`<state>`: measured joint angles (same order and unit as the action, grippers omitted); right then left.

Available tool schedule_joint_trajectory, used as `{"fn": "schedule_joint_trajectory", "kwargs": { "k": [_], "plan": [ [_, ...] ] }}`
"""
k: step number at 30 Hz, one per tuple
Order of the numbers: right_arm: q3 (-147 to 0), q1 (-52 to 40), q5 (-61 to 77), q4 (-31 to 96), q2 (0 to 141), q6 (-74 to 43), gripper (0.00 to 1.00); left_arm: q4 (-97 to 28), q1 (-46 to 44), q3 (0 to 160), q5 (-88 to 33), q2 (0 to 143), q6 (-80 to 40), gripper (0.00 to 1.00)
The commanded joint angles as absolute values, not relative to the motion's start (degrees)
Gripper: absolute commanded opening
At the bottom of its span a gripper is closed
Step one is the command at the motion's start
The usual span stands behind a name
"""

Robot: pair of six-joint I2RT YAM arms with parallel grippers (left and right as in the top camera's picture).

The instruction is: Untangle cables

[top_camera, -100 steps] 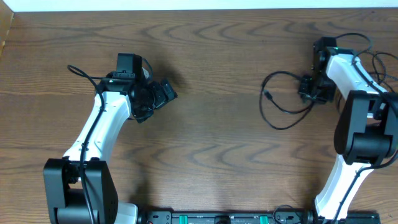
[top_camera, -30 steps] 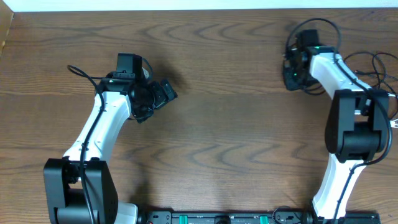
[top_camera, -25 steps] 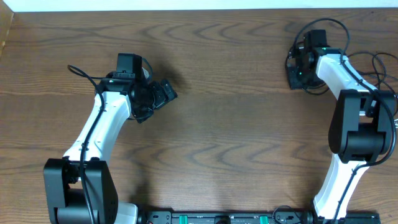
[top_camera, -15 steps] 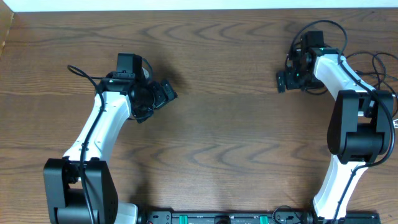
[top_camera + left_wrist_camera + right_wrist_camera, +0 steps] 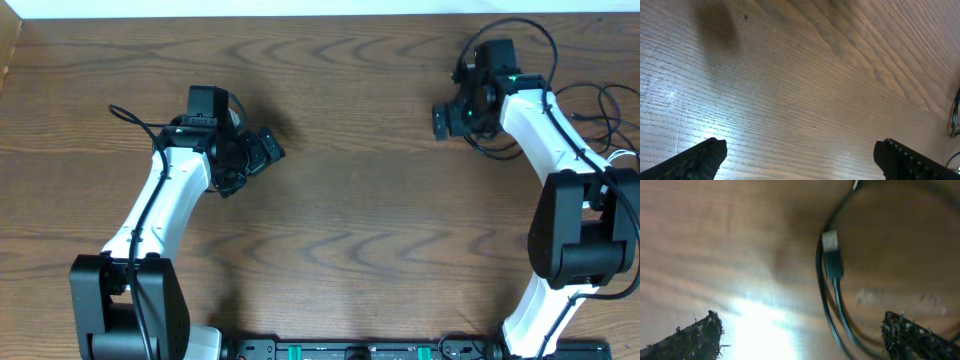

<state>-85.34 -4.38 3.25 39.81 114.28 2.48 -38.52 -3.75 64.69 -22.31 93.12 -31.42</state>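
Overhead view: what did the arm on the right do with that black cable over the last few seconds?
The right claw dragged the black cable toward the far edge of the table, then opened and let it go. The cable now lies loose on the wood under the open claw. The left arm has not moved.

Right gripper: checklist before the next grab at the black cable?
1. Right gripper open and empty: ok, jaws wide, nothing between them.
2. Thin black cable with silver plug within reach: ok, it lies on the brown wooden table just below that gripper.
3. Right wrist view sharp: not ok, blurred.
4. Cable clear of the right arm: cannot tell; in the overhead view loops run beside and under it.
5. Left gripper out of the way: ok, open, empty, over bare wood far across the table.
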Motion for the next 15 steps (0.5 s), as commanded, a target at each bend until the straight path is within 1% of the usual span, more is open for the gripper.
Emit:
{"fn": "schedule_joint_trajectory", "kwargs": {
  "k": [1, 15],
  "plan": [
    [-85.3, -4.4, 3.6, 37.3, 113.8, 1.8, 0.99, -38.5, -3.6, 65.9, -21.8, 92.9, -30.7, 1.0],
    [-85.3, -4.4, 3.6, 37.0, 113.8, 1.8, 0.99, -38.5, -3.6, 65.9, -21.8, 92.9, -30.7, 1.0]
  ]
}}
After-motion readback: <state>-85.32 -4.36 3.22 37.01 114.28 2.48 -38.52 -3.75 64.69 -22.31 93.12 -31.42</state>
